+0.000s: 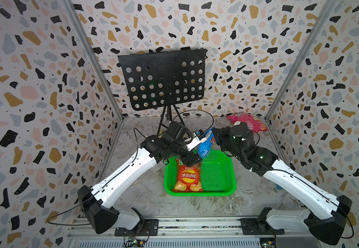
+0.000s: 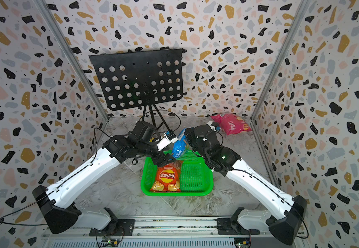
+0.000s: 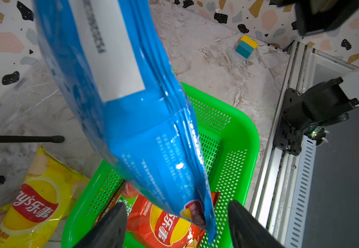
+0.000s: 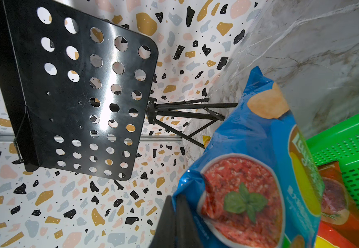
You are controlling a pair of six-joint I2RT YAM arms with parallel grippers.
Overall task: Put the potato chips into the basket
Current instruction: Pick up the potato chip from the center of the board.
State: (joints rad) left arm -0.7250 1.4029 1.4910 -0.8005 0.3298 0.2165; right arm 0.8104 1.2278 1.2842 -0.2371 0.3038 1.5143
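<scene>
Bags sit in four places. The right gripper is pinched onto an edge of the blue chip bag, dangling it over the far rim of the green basket, where the orange-red chip bag lies flat. The left gripper hovers above that bag, jaws wide, gripping nothing. The yellow chip bag lies on the table beside the basket, and the pink chip bag lies by the far wall.

1. The fingers are pressed together on the edge of a blue bag.
2. The bag's front shows a bowl of red sauce with a green leaf and a pictured chip.
3. Past the bag lies the green basket, with a red bag inside.
4. A black perforated stand rises on tripod legs from the marble bench, against a speckled wall.
</scene>
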